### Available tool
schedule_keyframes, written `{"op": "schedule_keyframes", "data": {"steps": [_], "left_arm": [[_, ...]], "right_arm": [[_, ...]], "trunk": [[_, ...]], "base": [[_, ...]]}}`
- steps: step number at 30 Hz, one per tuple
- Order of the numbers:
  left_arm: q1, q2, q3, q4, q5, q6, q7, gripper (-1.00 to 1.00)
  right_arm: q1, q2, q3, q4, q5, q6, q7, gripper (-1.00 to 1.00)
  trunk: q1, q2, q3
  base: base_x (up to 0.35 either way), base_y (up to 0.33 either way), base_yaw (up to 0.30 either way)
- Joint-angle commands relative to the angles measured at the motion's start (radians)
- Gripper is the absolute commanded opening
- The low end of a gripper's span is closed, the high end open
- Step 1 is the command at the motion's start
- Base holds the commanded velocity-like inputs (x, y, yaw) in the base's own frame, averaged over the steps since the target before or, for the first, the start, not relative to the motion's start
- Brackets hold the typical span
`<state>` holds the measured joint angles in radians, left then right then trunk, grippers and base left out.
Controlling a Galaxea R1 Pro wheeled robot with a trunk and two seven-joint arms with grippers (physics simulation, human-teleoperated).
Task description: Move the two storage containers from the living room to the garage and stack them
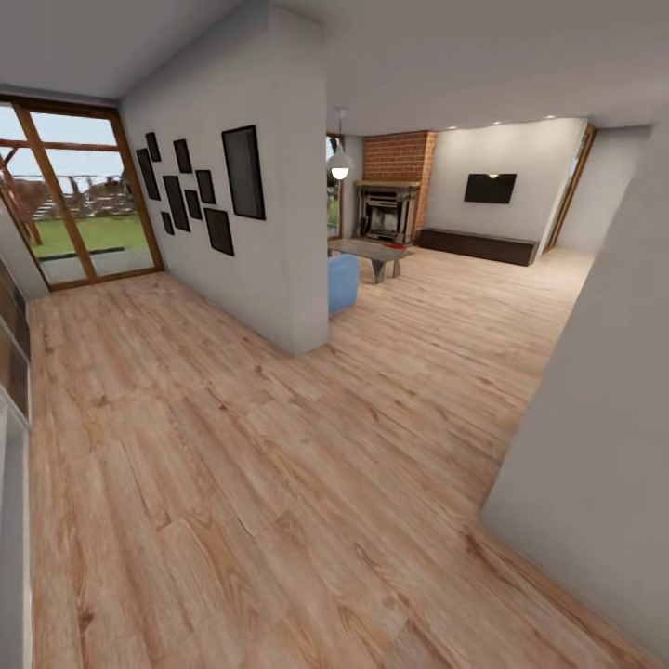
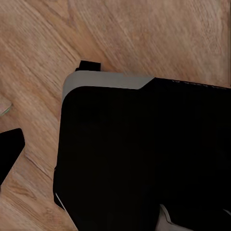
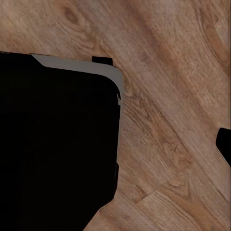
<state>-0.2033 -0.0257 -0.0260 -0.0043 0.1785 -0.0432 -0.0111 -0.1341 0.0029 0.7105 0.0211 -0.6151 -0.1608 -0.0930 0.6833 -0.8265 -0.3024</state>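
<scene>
Hallway of light wood plank floor (image 1: 279,483), opening far ahead into the living room (image 1: 483,269).
A grey wall (image 1: 269,232) with black frames (image 1: 190,190) divides the view; beyond it stand a blue sofa (image 1: 343,282), coffee table (image 1: 372,253), wall TV (image 1: 490,188) and low cabinet (image 1: 476,245); both wrist views look onto the robot's black base (image 2: 144,154) over planks; whether either gripper is open or closed cannot be told.

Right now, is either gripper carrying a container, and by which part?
That cannot be told: both wrist views look down on the robot's dark base over wood plank floor, and no container is in sight.
</scene>
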Motion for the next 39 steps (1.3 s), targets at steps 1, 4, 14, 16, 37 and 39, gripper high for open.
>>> {"op": "schedule_keyframes", "data": {"steps": [1,4,14,16,37,39], "left_arm": [[-0.001,0.0,-0.003,0.001,0.009,-0.004,-0.001,1.0],[-0.001,0.0,-0.003,0.001,0.009,-0.004,-0.001,1.0],[-0.001,0.0,-0.003,0.001,0.009,-0.004,-0.001,1.0],[-0.001,0.0,-0.003,0.001,0.009,-0.004,-0.001,1.0],[-0.001,0.0,-0.003,0.001,0.01,-0.004,-0.001,1.0],[-0.001,0.0,-0.003,0.001,0.01,-0.004,-0.001,1.0]], "right_arm": [[-0.001,0.0,0.007,0.002,-0.006,-0.004,-0.001,1.0],[-0.001,-0.001,0.007,0.002,-0.006,-0.004,-0.001,1.0],[-0.001,-0.001,0.007,0.002,-0.006,-0.003,-0.001,1.0],[-0.001,-0.002,0.007,0.002,-0.006,-0.003,-0.001,1.0],[-0.001,0.0,0.009,0.002,-0.004,-0.004,-0.001,1.0],[-0.001,0.0,0.009,0.002,-0.004,-0.004,-0.001,1.0]], "trunk": [[0.001,-0.001,-0.001],[0.001,-0.001,-0.001],[0.001,-0.001,-0.001],[0.001,-0.001,-0.001],[0.001,-0.001,-0.001],[0.001,-0.001,-0.001]], "base": [[0.322,0.0,0.0],[0.322,0.0,0.0],[0.322,0.0,0.0],[0.322,0.0,0.0],[0.322,0.0,0.0],[0.322,0.0,0.0]]}}
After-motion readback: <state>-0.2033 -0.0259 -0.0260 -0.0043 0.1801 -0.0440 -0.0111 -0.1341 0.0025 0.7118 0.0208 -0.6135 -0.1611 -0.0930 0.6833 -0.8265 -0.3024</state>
